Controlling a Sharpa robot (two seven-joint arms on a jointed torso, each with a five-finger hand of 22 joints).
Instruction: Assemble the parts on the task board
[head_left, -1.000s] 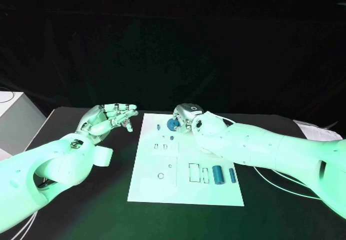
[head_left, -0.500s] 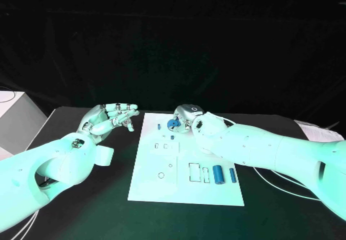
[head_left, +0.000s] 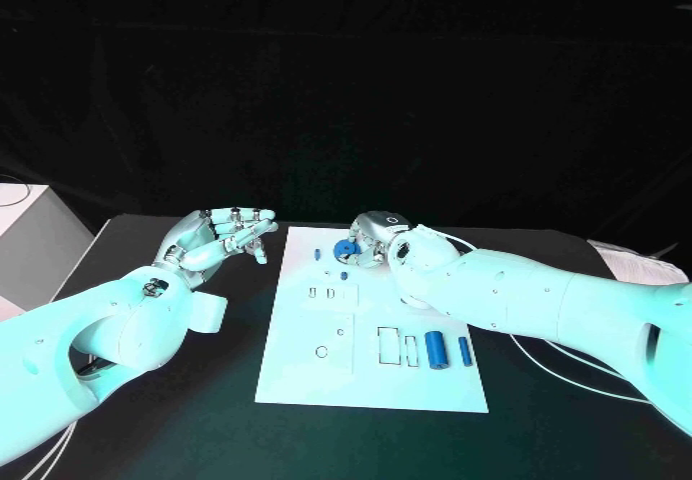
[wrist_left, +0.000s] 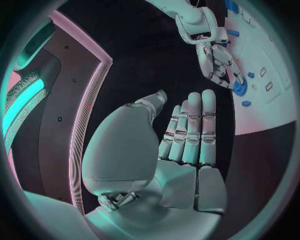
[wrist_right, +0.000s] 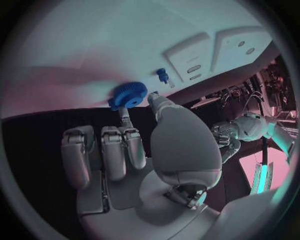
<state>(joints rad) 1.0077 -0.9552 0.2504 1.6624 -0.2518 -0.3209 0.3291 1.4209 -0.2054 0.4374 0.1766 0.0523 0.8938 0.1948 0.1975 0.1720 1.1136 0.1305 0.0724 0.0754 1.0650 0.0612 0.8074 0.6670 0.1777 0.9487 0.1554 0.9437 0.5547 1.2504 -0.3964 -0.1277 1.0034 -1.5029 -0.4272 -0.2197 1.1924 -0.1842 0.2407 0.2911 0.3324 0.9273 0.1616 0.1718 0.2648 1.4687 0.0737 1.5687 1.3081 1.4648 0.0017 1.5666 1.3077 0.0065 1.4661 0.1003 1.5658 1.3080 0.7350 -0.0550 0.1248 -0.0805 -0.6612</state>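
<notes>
The white task board (head_left: 361, 380) lies in the middle of the black table. At its far end my right hand (head_left: 378, 238) pinches a blue gear (head_left: 346, 248) between thumb and a fingertip, the gear sitting low over the board. The right wrist view shows the gear (wrist_right: 128, 95) at the fingertips (wrist_right: 125, 114), with a small blue peg (wrist_right: 162, 75) just beyond it. Two blue cylinders (head_left: 434, 350) lie side by side near the board's right edge. My left hand (head_left: 224, 236) is raised left of the board, fingers close together and slightly bent, holding nothing.
A small blue peg (head_left: 317, 256) stands on the board left of the gear, with several pale slots (head_left: 389, 345) along the middle. A white box (head_left: 29, 240) sits at the table's far left and white cables (head_left: 577, 375) trail at the right.
</notes>
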